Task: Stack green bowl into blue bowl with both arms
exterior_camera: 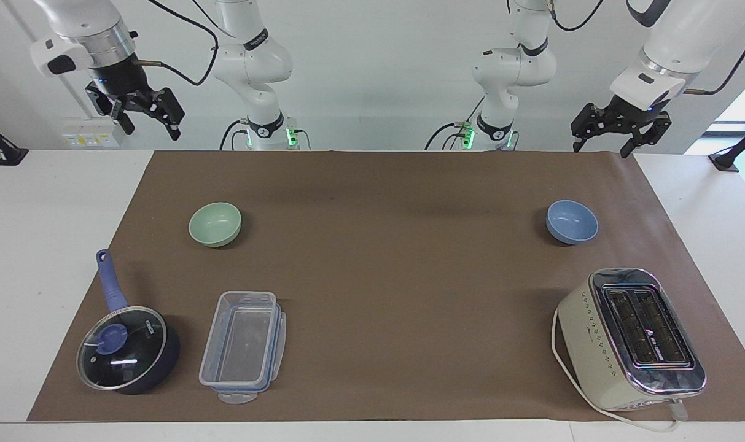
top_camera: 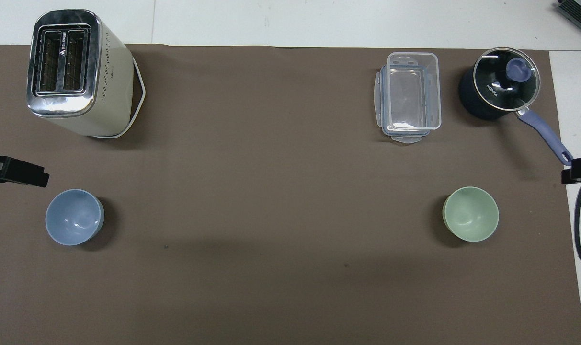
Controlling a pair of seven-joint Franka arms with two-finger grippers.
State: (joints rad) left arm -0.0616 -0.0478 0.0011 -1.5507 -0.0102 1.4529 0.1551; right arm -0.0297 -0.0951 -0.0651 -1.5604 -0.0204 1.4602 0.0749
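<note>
On the brown mat (exterior_camera: pixel 372 276) sit glossy round bowls (green bowl (exterior_camera: pixel 215 224), blue bowl (exterior_camera: pixel 572 221)); both jaws wide.

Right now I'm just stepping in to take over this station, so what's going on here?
Nothing is being handled yet. The left gripper and right gripper both hang open and empty above the robots' edge of the brown mat. The green bowl sits at the right arm's end, the blue bowl at the left arm's end, far apart and not stacked. Farther from the robots stand a lidded saucepan, a clear plastic container and a toaster.
</note>
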